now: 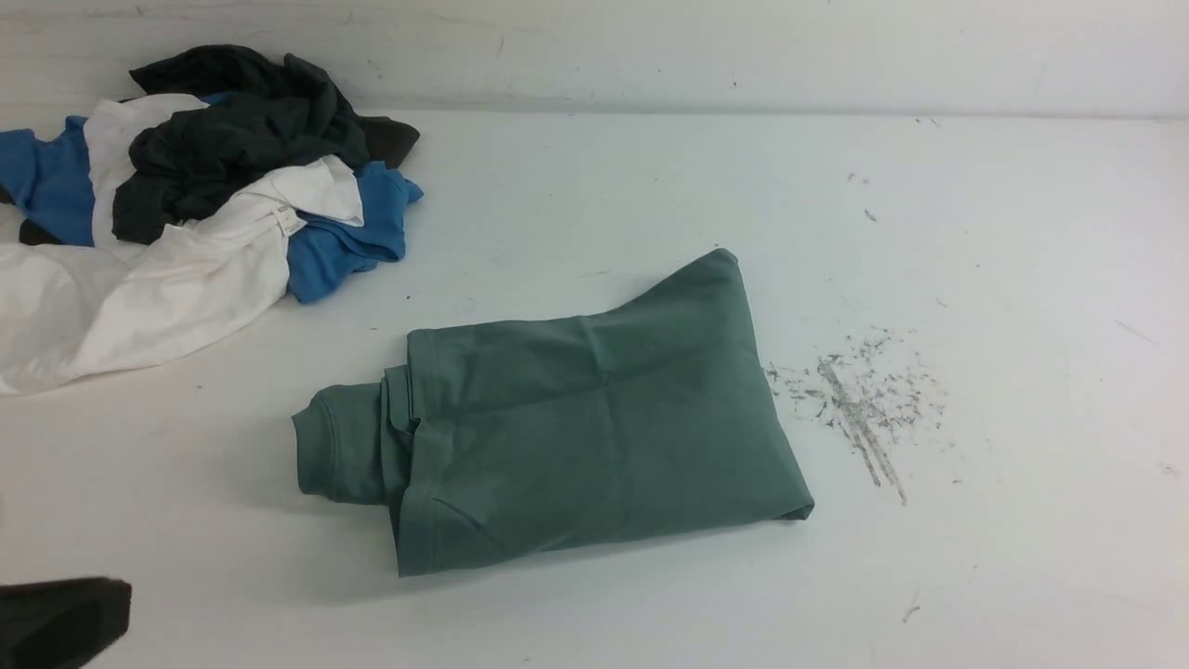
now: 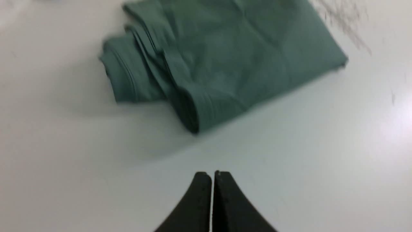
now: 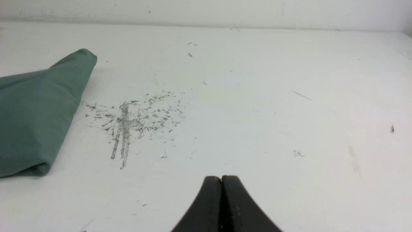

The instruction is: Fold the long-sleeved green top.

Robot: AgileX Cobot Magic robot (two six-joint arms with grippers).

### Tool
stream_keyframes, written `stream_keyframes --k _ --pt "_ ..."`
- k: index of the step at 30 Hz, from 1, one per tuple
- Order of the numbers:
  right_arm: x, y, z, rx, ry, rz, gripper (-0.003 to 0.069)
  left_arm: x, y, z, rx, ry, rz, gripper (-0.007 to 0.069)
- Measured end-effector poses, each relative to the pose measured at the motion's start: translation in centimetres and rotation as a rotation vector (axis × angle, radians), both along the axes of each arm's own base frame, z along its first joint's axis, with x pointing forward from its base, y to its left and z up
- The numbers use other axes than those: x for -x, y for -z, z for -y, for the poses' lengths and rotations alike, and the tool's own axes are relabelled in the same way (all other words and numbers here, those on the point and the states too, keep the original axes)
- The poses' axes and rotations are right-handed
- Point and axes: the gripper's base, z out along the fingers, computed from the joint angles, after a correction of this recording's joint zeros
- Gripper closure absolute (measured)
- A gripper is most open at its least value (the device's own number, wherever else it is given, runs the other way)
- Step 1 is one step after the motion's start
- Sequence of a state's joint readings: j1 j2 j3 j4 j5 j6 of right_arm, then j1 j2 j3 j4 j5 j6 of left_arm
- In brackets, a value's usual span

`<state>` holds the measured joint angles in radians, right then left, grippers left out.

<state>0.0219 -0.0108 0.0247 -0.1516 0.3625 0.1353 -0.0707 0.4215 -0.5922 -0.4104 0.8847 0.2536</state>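
Observation:
The green long-sleeved top (image 1: 594,418) lies folded into a compact bundle in the middle of the white table, a ribbed cuff sticking out at its left end. The left wrist view shows the same top (image 2: 222,61) ahead of my left gripper (image 2: 212,175), whose black fingers are pressed together with nothing between them, clear of the cloth. A dark part of the left arm (image 1: 60,621) shows at the front view's bottom left corner. My right gripper (image 3: 221,178) is shut and empty too, over bare table to the right of the top's edge (image 3: 35,112).
A heap of blue, white and dark grey garments (image 1: 186,204) lies at the table's far left. Grey scuff marks (image 1: 864,409) streak the table (image 1: 1022,279) just right of the top. A white wall runs along the back edge.

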Motion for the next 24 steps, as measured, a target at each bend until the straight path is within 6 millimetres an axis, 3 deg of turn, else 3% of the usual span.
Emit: stream_keyframes --k 6,9,21,24 --pt "0.0 0.0 0.0 0.0 0.0 0.0 0.0673 0.2 0.7 -1.3 0.06 -0.167 0.391 0.0625" --pt "0.0 0.0 0.0 0.001 0.0 0.0 0.0673 0.1 0.5 -1.6 0.074 -0.207 0.479 0.0625" --pt "0.0 0.0 0.0 0.003 -0.001 0.0 0.0673 0.1 0.3 -1.7 0.059 -0.213 0.505 0.0625" --pt "0.0 0.0 0.0 0.003 -0.001 0.0 0.0673 -0.1 1.1 -1.8 0.043 -0.214 0.487 0.0625"
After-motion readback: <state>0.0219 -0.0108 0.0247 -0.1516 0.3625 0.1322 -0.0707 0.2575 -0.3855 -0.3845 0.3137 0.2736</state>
